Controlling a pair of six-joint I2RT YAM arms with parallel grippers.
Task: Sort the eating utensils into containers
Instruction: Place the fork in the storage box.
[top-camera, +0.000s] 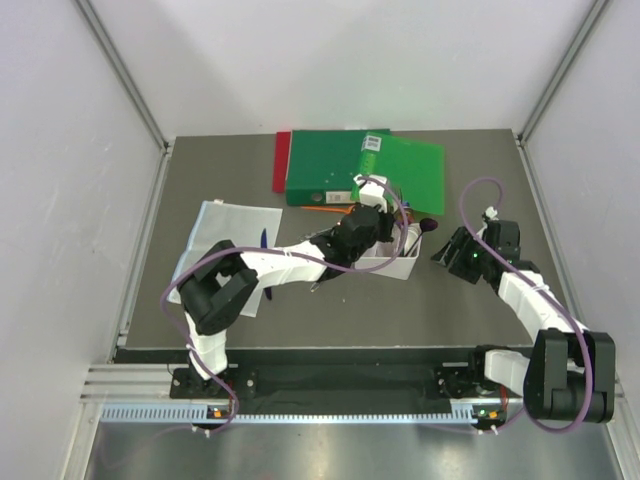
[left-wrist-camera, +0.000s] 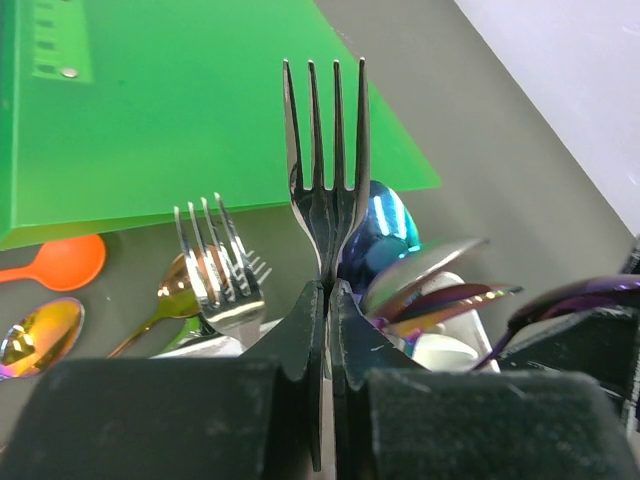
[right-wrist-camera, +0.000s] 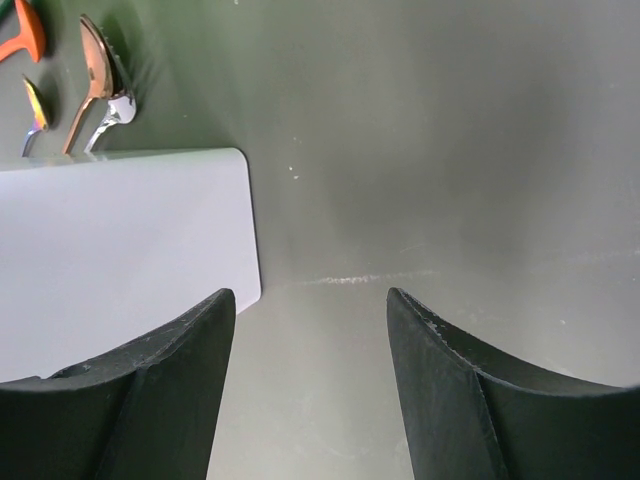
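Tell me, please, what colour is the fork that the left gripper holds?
Shiny silver; the fork in the left gripper shows best in the left wrist view.

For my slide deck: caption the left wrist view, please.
Left gripper shut on a silver fork, tines pointing outward, green folder behind.

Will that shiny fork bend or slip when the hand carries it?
Probably not bend: the fork looks like solid metal, so stiff. It may slip or swivel, since the left hand pinches only its thin, shiny neck. It looks slim, so likely light.
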